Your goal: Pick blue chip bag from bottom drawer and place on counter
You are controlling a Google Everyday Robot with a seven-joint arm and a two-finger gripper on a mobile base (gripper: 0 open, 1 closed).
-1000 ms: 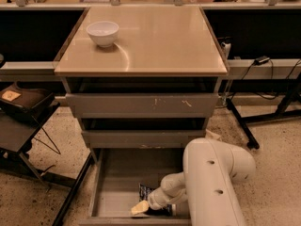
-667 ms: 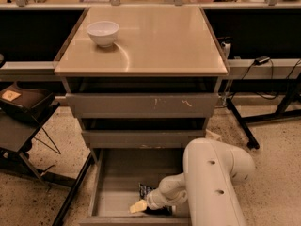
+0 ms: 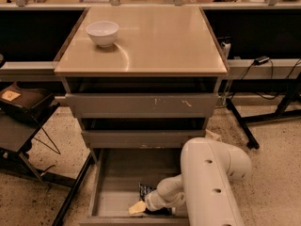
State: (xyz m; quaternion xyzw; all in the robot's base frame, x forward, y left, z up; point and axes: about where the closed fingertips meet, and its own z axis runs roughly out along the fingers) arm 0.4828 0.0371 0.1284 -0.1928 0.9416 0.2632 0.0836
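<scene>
The bottom drawer (image 3: pixel 117 182) is pulled open below the two narrower grey drawers. The blue chip bag (image 3: pixel 145 191) lies on its floor near the front right, mostly hidden by my arm; only a dark corner with white lettering shows. My gripper (image 3: pixel 138 207) reaches down into the drawer from the white arm (image 3: pixel 207 182), its pale tip just by the bag's front left corner, at the drawer's front edge. The tan counter (image 3: pixel 155 36) is the cabinet's top.
A white bowl (image 3: pixel 102 33) stands on the counter's back left. A dark side table (image 3: pixel 23 112) with a brown object stands at the left. Black table legs and cables are at the right. A cluttered bench runs along the back.
</scene>
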